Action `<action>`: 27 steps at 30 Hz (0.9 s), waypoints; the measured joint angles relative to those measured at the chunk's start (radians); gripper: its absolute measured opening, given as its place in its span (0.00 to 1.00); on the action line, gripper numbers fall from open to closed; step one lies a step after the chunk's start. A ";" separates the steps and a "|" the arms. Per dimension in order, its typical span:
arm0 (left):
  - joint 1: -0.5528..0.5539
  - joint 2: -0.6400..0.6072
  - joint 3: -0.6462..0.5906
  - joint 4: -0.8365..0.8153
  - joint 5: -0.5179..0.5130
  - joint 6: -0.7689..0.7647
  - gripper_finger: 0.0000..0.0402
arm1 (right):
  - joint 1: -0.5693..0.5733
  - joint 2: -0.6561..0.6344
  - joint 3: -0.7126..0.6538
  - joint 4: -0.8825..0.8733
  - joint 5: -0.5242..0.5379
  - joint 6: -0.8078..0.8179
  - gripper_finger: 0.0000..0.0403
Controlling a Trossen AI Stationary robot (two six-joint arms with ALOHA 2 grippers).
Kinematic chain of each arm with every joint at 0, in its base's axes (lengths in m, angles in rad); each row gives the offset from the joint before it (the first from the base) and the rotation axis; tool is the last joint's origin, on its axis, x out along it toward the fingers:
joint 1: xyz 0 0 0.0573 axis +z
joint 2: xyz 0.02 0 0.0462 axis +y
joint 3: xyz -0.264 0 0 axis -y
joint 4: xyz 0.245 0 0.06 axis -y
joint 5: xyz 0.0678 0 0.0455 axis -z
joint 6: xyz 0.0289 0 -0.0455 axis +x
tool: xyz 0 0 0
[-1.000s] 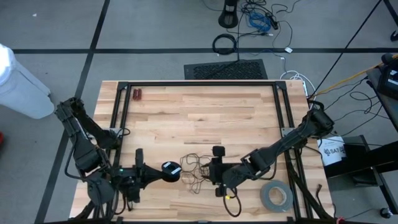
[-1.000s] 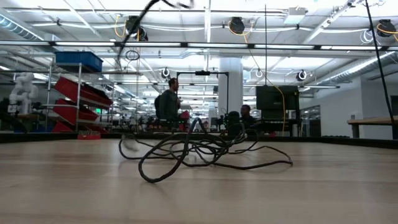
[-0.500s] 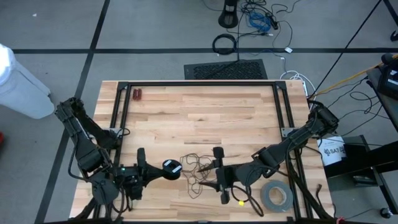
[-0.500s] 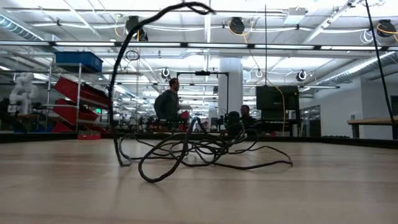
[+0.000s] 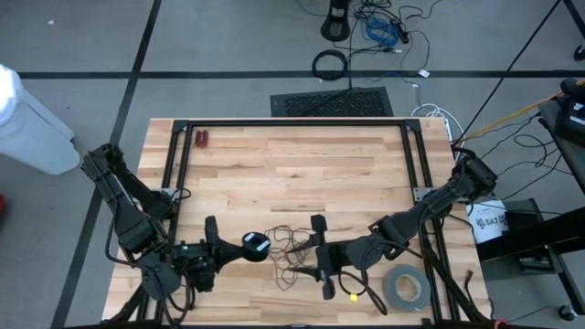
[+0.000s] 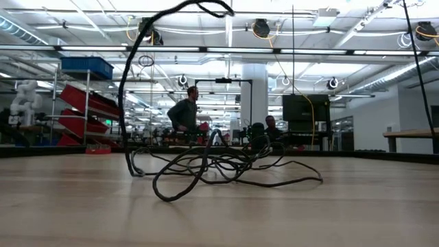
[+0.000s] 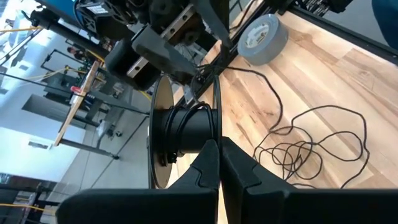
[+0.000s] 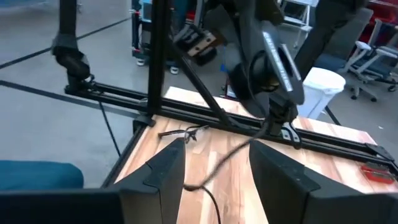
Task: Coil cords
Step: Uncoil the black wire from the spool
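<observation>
- Cord (image 5: 288, 249): thin, black, loose tangle on the bench (image 5: 302, 174), near its front edge, between both grippers; one strand arcs upward in the low view.
- Left gripper (image 5: 236, 248): closed on a black spool (image 5: 253, 243).
- Right gripper (image 5: 322, 256): fingers wide, beside the tangle, holding nothing.
- Grey tape roll (image 5: 406, 288): front right corner.

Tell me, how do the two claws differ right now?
The left gripper is shut on a black spool with cord wound on it; the right gripper is open with a strand of the cord running between its fingers, unclamped. Both sit high over the table beside the loose tangle.
</observation>
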 joint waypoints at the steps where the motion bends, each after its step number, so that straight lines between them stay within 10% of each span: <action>1: 0.000 0.000 0.000 0.000 0.000 0.000 0.00 | -0.001 0.003 0.000 -0.001 0.000 0.002 0.41; 11: 0.000 0.000 0.000 0.000 0.000 0.000 0.00 | -0.025 0.042 0.000 0.021 -0.002 -0.026 0.38; 21: 0.000 0.000 0.000 0.000 0.000 -0.001 0.00 | -0.015 0.027 -0.001 0.014 -0.003 -0.043 0.04; 27: 0.000 0.000 0.000 0.000 0.016 -0.002 0.00 | 0.002 0.012 -0.001 0.026 -0.002 -0.068 0.01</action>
